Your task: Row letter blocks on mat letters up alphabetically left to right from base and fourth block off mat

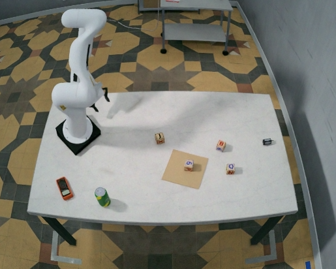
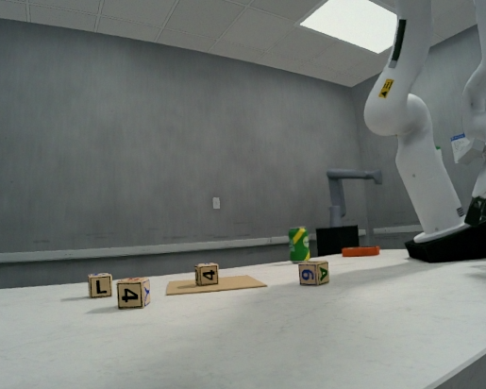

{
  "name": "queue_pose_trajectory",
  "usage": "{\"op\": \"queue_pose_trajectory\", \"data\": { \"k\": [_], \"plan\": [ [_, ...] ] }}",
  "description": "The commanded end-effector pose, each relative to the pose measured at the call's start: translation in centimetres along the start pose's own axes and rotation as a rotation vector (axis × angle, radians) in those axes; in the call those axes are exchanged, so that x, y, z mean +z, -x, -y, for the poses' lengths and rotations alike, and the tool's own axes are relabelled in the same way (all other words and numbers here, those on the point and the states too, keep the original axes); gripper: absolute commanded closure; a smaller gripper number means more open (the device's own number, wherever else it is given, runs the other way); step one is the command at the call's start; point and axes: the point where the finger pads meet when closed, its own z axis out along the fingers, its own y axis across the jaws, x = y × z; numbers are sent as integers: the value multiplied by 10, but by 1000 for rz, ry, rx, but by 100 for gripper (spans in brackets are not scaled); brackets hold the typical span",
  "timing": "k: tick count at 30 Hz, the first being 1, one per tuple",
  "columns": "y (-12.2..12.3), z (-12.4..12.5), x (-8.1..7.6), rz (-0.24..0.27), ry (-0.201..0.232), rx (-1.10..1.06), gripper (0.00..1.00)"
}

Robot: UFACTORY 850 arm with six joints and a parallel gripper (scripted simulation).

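A tan mat [image 1: 183, 168] lies right of the table's middle; it also shows in the exterior view [image 2: 215, 284]. On it sits a block [image 1: 188, 165] with a blue digit on top, 6 or 9; it also shows in the exterior view [image 2: 207, 274]. A block with J on top [image 1: 160, 138] stands off the mat toward the robot, and shows in the exterior view [image 2: 313, 273]. A block with a red letter on top [image 1: 220, 145] and a block with Q on top [image 1: 230, 168] stand off the mat, to its right. My gripper [image 1: 100, 102] is open and empty, up beside the arm's base, far from all blocks.
An orange handheld device [image 1: 64, 188] and a green can [image 1: 102, 196] stand near the front left. A small dark object [image 1: 267, 141] lies near the right edge. The robot base [image 1: 77, 134] is at the left. A metal cart [image 1: 194, 23] stands on the floor behind.
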Motion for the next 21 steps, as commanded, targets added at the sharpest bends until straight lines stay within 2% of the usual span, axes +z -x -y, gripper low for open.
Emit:
{"op": "queue_pose_trajectory", "data": {
  "k": [1, 2, 4, 5, 7, 8, 10, 11, 13, 14, 17, 18, 20, 21],
  "plan": [
    [-8, 14, 5, 53, 106, 17, 0],
    [-12, 19, 7, 74, 136, 24, 0],
    [-13, 19, 7, 75, 139, 25, 0],
    [-18, 26, 9, 102, 173, 34, 0],
    [-18, 26, 9, 102, 173, 34, 0],
    [-24, 33, 13, 132, 206, 46, 0],
    [-24, 33, 13, 132, 206, 46, 0],
    [-32, 41, 16, 166, 237, 60, 0],
    [-32, 41, 16, 166, 237, 60, 0],
    [-42, 50, 21, 201, 264, 76, 0],
    [-42, 50, 21, 201, 264, 76, 0],
    [-53, 58, 26, 238, 287, 94, 0],
    [-53, 58, 26, 238, 287, 94, 0],
    [-66, 67, 32, 275, 305, 114, 0]
  ]
}}
